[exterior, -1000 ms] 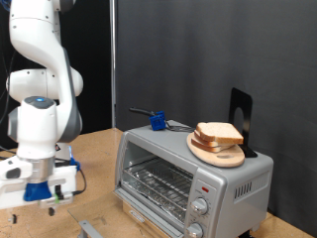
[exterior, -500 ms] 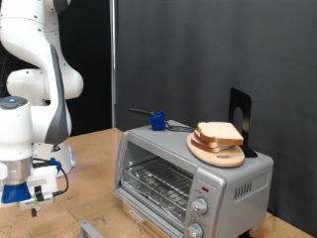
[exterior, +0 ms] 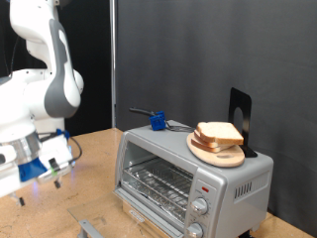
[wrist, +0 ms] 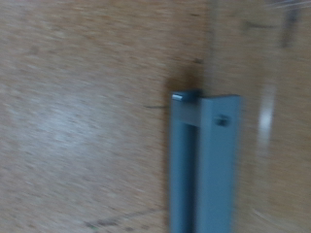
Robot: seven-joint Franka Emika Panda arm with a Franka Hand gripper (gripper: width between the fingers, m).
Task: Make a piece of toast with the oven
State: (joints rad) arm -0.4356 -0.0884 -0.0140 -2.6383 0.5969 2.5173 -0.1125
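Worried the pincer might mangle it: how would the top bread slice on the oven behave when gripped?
The piece of toast looks pale and thick, so probably soft and easily dented. It seems light for its size. Stacked on a round wooden plate atop the oven, it may slide if pushed.

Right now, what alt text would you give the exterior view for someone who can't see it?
A silver toaster oven sits at the exterior view's right, bread slices stacked on a wooden plate on its top. The white robot arm's gripper hangs blurred above the wooden table at the view's left, away from the oven, holding nothing visible.
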